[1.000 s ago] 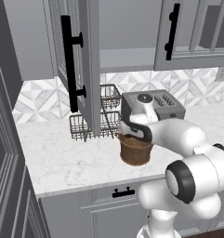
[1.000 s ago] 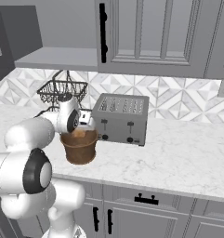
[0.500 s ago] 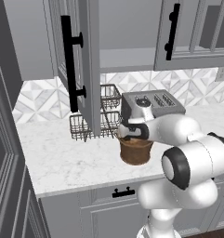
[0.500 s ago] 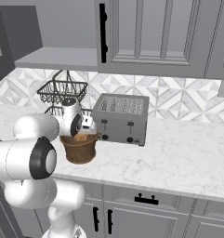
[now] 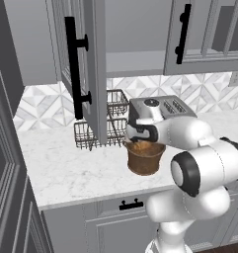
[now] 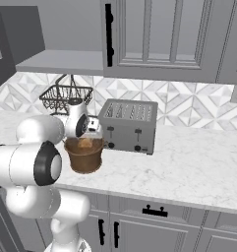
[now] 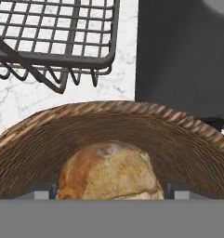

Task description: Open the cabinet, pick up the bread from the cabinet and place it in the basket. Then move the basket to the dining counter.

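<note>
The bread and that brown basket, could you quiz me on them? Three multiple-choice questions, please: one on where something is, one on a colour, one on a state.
1. Where is the bread?
A. Inside the basket
B. On the toaster
C. In the wire rack

2. What colour is the long handle on the open cabinet door?
A. White
B. Black
C. Brown

3. How does the gripper stand?
A. Shut tight on the basket rim
B. Shut on the cabinet handle
C. Open, a finger either side of the bread

Answers:
1 A: the hand view shows woven wall around the loaf.
2 B: it is dark against grey.
3 C: both fingertips flank the loaf, set wide.
</note>
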You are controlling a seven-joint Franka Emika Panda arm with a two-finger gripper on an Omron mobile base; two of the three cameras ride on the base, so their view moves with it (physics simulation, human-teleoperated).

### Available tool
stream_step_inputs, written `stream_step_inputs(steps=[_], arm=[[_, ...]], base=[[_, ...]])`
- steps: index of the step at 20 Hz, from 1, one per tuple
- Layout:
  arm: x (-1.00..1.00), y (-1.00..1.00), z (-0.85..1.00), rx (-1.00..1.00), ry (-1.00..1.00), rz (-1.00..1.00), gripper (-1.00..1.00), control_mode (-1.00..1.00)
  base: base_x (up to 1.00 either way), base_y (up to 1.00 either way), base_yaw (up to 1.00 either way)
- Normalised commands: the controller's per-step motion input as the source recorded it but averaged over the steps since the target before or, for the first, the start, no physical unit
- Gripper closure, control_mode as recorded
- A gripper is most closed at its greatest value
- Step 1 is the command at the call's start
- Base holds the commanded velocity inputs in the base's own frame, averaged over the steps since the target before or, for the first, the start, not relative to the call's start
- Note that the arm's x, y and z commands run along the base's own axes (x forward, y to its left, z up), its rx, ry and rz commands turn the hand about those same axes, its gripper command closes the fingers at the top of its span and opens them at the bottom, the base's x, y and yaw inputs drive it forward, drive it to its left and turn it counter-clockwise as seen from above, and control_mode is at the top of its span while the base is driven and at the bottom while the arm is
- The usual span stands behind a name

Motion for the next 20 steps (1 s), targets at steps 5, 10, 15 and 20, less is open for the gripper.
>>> stream_step_inputs(steps=[5,10,15,20], arm=[[-0.37,0.00,-0.08,0.00,0.00,0.01,-1.00,-1.00],[-0.14,0.00,-0.17,0.00,0.00,0.00,-1.00,-1.00],[0.00,0.00,-0.17,0.00,0.00,0.00,-1.00,-1.00],[-0.04,0.00,-0.17,0.00,0.01,0.00,-1.00,-1.00]], base=[[0.00,0.00,0.00],[0.00,0.00,0.00],[0.00,0.00,0.00],[0.00,0.00,0.00]])
